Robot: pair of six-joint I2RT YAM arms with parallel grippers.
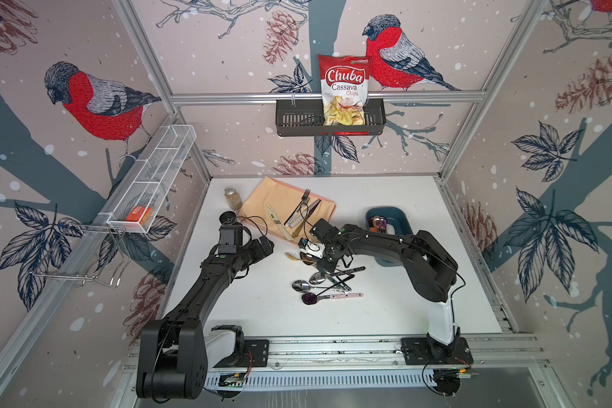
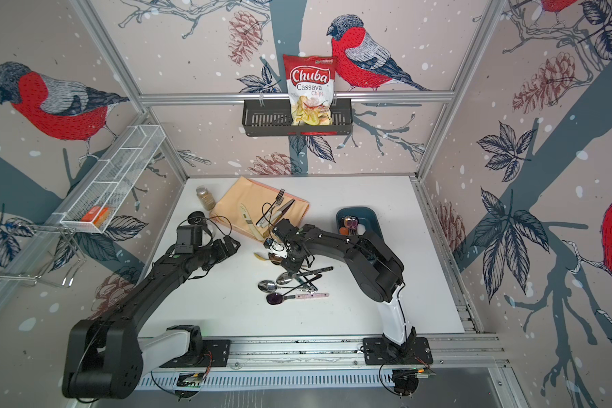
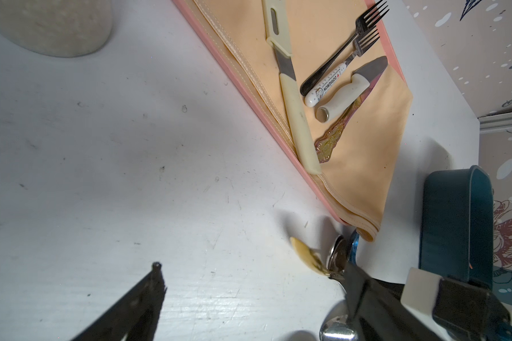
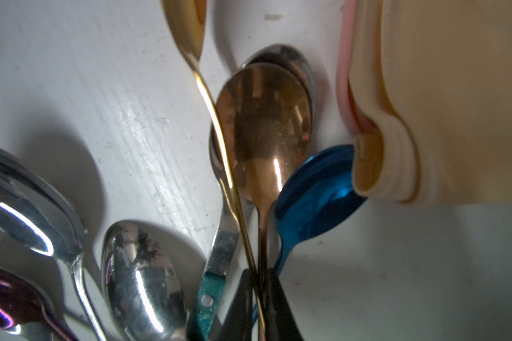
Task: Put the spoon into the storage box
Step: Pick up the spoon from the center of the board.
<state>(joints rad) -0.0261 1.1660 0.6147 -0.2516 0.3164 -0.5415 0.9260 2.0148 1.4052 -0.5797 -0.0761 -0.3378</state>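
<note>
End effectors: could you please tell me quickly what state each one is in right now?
Left end effector: open, holding nothing.
Right end effector: closed on the gold spoon handle; the copper spoon handle may be pinched too.

Robotics laboratory test cell. An aluminium profile frame (image 1: 227, 97) and bullfinch-print wall panels (image 1: 227, 53) enclose a white tabletop (image 1: 386, 311). Two black robot arms (image 1: 205, 282) are mounted on a rail (image 1: 333, 348) along the tabletop's near edge. Household items: spoons (image 1: 301, 285) on the tabletop, and a cassava chips bag (image 1: 343, 84) in a slotted basket (image 1: 297, 120) above its far edge.
</note>
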